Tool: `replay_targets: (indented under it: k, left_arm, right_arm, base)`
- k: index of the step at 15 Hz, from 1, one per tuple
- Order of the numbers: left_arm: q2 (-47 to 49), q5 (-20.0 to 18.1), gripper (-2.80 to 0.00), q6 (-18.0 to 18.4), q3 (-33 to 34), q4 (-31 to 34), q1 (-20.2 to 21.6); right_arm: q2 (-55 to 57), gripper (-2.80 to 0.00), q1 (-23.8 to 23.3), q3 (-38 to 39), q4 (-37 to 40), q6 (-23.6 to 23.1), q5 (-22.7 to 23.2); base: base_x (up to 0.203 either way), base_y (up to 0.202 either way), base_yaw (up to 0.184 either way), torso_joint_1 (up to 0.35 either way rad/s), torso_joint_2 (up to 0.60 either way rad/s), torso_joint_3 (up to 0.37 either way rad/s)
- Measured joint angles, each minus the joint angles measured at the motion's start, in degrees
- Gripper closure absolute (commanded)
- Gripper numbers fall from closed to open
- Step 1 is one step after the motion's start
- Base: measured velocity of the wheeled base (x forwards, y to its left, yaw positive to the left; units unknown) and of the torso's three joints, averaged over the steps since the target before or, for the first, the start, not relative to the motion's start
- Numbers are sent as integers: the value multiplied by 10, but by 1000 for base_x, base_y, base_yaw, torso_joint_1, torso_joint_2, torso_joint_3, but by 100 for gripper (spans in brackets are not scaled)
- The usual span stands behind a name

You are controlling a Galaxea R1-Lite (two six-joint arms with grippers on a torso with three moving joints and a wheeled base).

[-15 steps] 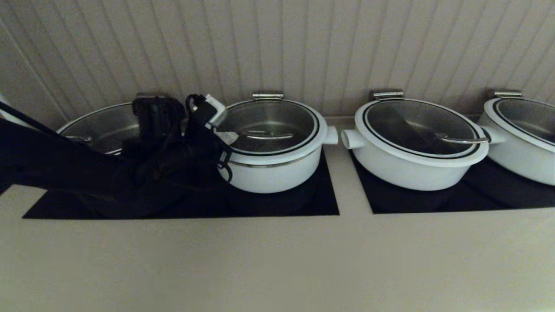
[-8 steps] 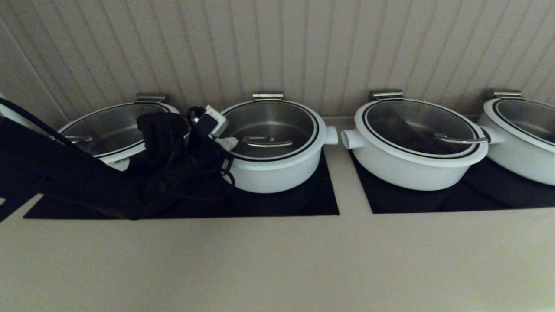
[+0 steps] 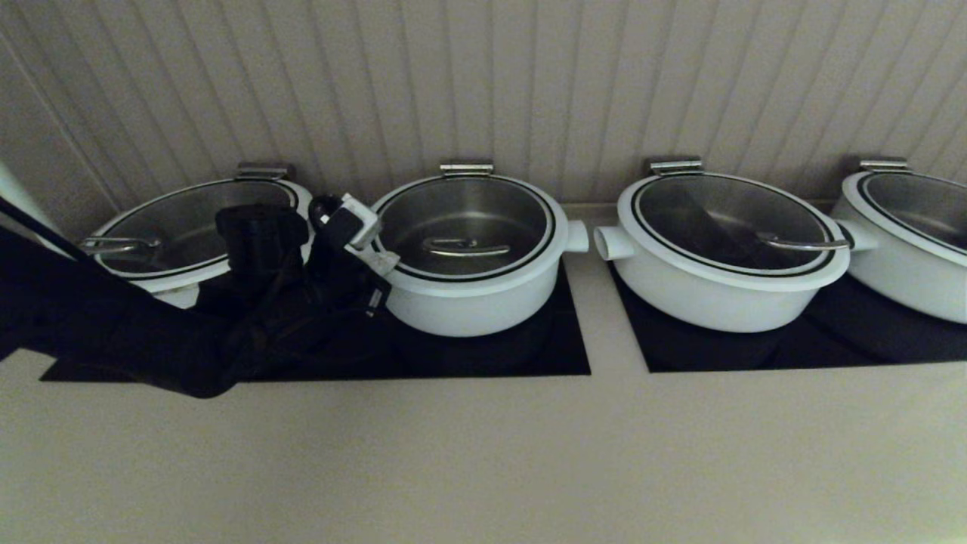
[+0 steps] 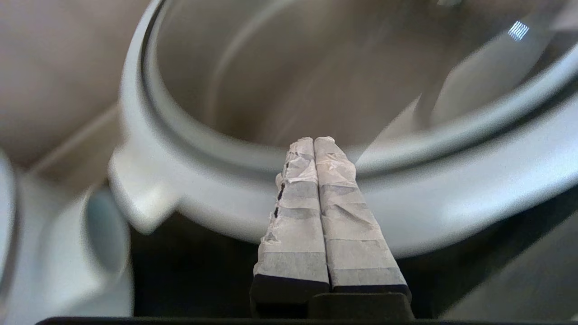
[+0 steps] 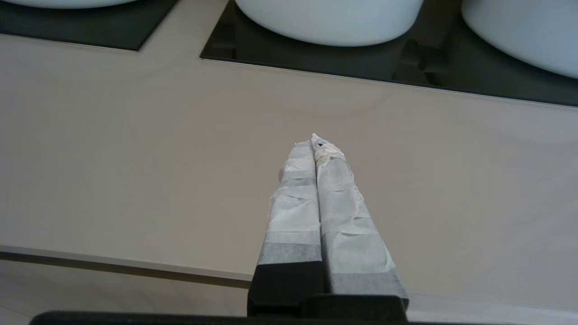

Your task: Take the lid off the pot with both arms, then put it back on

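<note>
Four white pots in a row on this bench [image 3: 483,453], sitting on two black cooktop panels. Near to far:

Right hand [image 5: 314,141] is closest, parked low over bare bench in front of the panels, w/ its taped fingers [image 5: 293,212] pressed together, nothing between them. It doesn't show in the head view at all.

Left arm [image 3: 113,325] comes in from the left edge of the head view, black w/ looped cables and a small white box [image 3: 355,223] at the wrist. It sits btw the far-left pot [image 3: 181,227] and the pot [image 3: 472,295], right up against the pot's left side. Left hand [image 4: 314,141] has its taped fingers [image 4: 293,216] squeezed shut too, gripping nothing, tips just beside the pot's white rim. Can't tell if they actually touch it, wrist view's blurry there.

Lid [image 3: 464,230] is seated flat on the pot, glass w/ a thin black ring, curved steel handle [image 3: 464,246] across the middle. Pot is 2nd from the left on the left cooktop panel [image 3: 529,355], its stubby right side handle [image 3: 578,236] pointing at the next pot over.

That wider pot [image 3: 725,257] is on the right cooktop panel [image 3: 793,347], lid on, steel handle near the rim. 4th pot [image 3: 914,234] is cut off at the right edge.

Ribbed wall [image 3: 483,83] runs behind the lot.
</note>
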Motion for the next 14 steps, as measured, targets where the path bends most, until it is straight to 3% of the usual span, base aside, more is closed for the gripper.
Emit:
replay_targets:
  k: [10,14]
  left_arm:
    - [-253,3,0,17,304,-2,181]
    - [-308,4,0,10,352,-4,206]
  right_arm:
    - [0,0,0,0,0,0,0]
    - [0,0,0,0,0,0,0]
  base:
    - [0,0,0,0,0,0]
    - [0,0,0,0,0,0]
